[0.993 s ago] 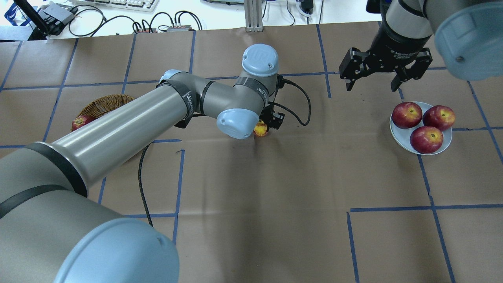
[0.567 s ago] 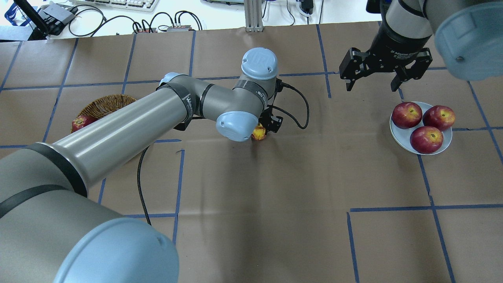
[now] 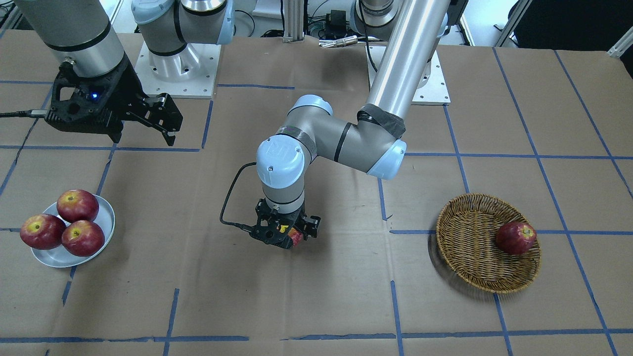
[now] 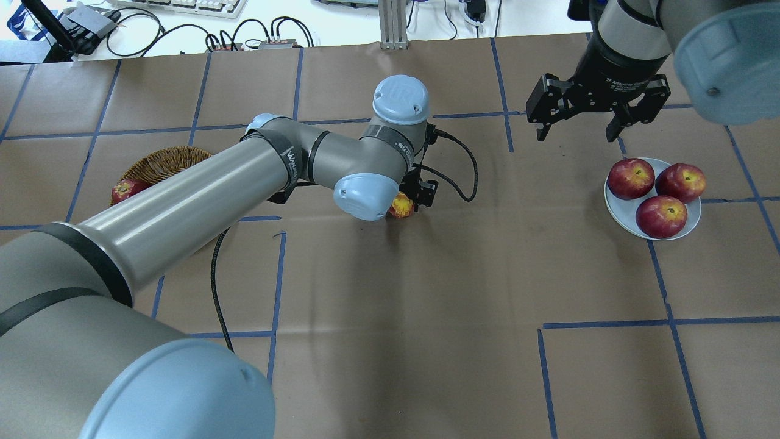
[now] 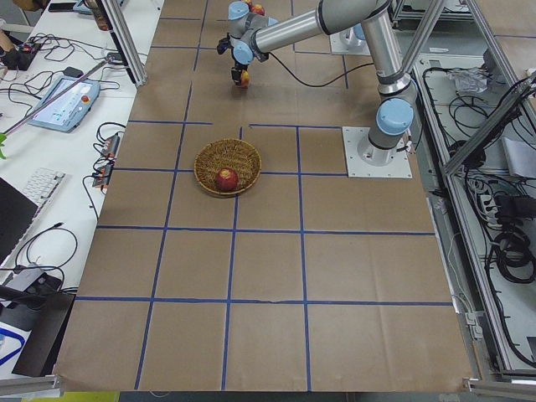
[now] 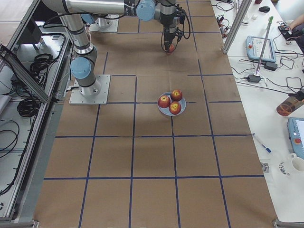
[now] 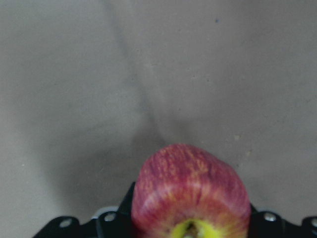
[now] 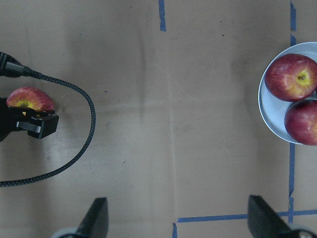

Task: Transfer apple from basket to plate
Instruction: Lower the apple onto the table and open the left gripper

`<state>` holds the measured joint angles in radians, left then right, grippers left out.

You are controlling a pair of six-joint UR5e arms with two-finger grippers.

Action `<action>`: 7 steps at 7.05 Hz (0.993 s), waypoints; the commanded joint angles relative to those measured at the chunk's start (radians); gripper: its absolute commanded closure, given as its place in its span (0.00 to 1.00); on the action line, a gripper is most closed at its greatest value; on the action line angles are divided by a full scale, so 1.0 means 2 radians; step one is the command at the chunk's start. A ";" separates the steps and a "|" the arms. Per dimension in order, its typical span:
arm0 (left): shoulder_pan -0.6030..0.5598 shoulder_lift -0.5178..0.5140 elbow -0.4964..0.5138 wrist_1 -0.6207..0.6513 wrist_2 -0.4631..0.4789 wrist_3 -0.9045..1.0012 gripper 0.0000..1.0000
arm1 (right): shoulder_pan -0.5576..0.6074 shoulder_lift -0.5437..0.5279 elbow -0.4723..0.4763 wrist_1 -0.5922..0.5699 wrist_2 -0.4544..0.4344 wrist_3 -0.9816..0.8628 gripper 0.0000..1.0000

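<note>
Close against the left wrist camera, the apple [image 7: 190, 191] sits between the left gripper's [image 3: 291, 236] opening fingers, low over the table's [image 4: 426, 317] brown paper, between basket [image 3: 470, 247] and plate [image 3: 106, 217]. One dark apple [image 3: 516, 237] lies in the basket, three on the plate. Farther back, the right gripper [image 4: 576, 135] hangs above the paper near the plate, spread wide, holding nothing

"UR" – left arm joint cap [image 4: 400, 96] | "2F Adaptive…" – right gripper [image 4: 576, 135]

Left gripper [image 3: 291, 235] points down, fingers [image 8: 37, 124] opening around the apple [image 7: 190, 191]; right gripper [image 4: 576, 134] hangs, fingers spread.
</note>
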<state>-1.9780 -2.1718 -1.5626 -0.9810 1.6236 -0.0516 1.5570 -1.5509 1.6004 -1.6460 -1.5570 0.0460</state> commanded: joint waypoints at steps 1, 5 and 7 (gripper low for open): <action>0.019 0.052 0.005 -0.053 -0.001 0.003 0.01 | 0.000 0.000 0.001 -0.001 0.001 0.000 0.00; 0.108 0.243 0.001 -0.224 -0.002 0.068 0.01 | 0.000 0.000 0.001 -0.001 0.001 0.000 0.00; 0.131 0.285 0.001 -0.273 -0.002 0.068 0.01 | 0.000 0.000 0.001 -0.001 0.001 0.000 0.00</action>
<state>-1.7464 -1.6522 -1.5601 -1.4731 1.6199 0.0828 1.5570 -1.5509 1.6014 -1.6475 -1.5554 0.0460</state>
